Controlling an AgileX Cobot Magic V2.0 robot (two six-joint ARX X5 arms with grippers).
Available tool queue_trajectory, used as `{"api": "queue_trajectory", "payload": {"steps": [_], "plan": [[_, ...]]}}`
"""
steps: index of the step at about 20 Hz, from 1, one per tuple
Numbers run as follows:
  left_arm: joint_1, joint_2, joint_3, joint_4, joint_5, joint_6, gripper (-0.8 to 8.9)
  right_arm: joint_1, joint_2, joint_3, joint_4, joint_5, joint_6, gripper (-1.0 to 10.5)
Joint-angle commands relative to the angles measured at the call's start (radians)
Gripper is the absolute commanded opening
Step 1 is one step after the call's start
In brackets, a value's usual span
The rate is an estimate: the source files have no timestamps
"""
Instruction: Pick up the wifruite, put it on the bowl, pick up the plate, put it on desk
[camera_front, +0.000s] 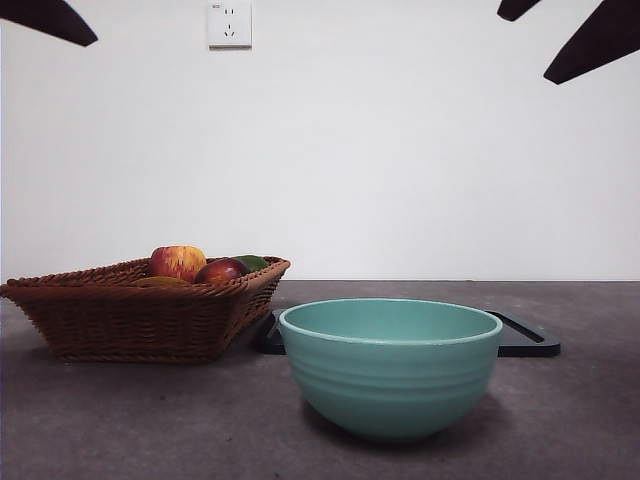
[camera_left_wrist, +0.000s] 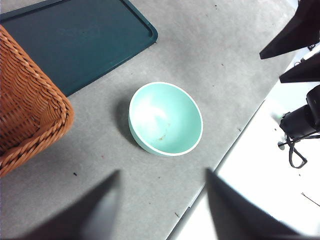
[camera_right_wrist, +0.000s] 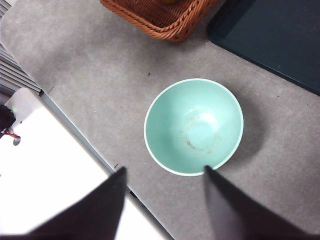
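Note:
The teal-green bowl (camera_front: 390, 368) stands empty on the dark grey desk (camera_front: 150, 420), near the front. A low brownish oval, the wifruite (camera_front: 160, 282), peeks over the rim of the wicker basket (camera_front: 140, 315) beside a red-and-yellow apple (camera_front: 178, 262) and a dark red fruit (camera_front: 221, 270). The plate (camera_front: 527, 338), a flat dark tray, lies behind the bowl. My left gripper (camera_left_wrist: 162, 171) hangs open high above the desk, with the bowl (camera_left_wrist: 166, 119) just beyond its jaws. My right gripper (camera_right_wrist: 164, 168) is open too, high up to the right of the bowl. Both hold nothing.
The basket (camera_left_wrist: 25, 100) sits close beside the plate (camera_left_wrist: 75, 40), touching its corner. A green fruit (camera_front: 252, 262) lies at the basket's back. The desk's edge (camera_right_wrist: 80, 135) runs near the bowl. Black arm tips show at both top corners in the front view.

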Motion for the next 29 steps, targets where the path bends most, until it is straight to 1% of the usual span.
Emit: {"api": "queue_trajectory", "payload": {"steps": [1, 22, 24, 25, 27, 29], "plan": [[-0.005, 0.004, 0.011, 0.008, 0.005, 0.016, 0.01, 0.009, 0.008, 0.018, 0.007, -0.003, -0.013, 0.1], [-0.003, -0.013, 0.011, 0.009, 0.005, 0.016, 0.08, 0.009, 0.008, 0.018, 0.031, 0.004, -0.015, 0.1], [0.024, -0.058, 0.010, 0.056, -0.015, 0.070, 0.08, 0.009, 0.008, 0.018, 0.031, 0.004, -0.015, 0.1], [0.055, -0.091, 0.008, 0.109, -0.030, 0.084, 0.08, 0.009, 0.008, 0.018, 0.031, 0.004, -0.015, 0.1], [0.143, -0.168, 0.000, 0.254, -0.064, 0.120, 0.08, 0.009, 0.008, 0.018, 0.031, 0.004, -0.015, 0.1], [0.244, -0.256, -0.026, 0.399, -0.145, 0.131, 0.08, 0.009, 0.008, 0.018, 0.031, 0.004, -0.015, 0.1]]}}
